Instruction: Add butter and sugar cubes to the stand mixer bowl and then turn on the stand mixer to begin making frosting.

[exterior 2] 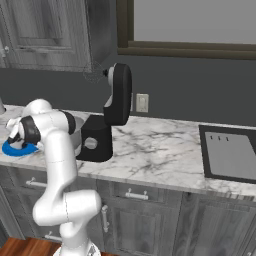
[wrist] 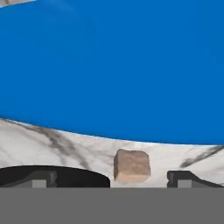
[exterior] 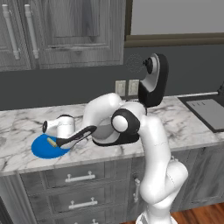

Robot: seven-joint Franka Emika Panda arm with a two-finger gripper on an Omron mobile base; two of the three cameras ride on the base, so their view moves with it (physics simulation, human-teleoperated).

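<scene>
In the hand view a tan sugar cube (wrist: 132, 165) lies on the marble just off the rim of the blue plate (wrist: 109, 70). My gripper (wrist: 113, 178) is open, low over the counter, one fingertip (wrist: 41, 177) on each side of the cube and neither touching it. The pale-yellow butter (exterior: 51, 142) rests on the blue plate (exterior: 41, 148), just left of my gripper (exterior: 65, 141). The black stand mixer (exterior: 153, 81) stands behind with its head tilted up. Its grey bowl (exterior: 103, 131) is mostly hidden by my arm. The side knob (exterior 2: 90, 143) shows on the mixer's base.
A dark sink (exterior: 209, 113) is set into the counter at the right. Wall outlets (exterior: 120, 87) sit behind the mixer and grey cabinets (exterior: 65, 30) hang above. The counter's front edge (exterior: 87, 164) runs close below the plate.
</scene>
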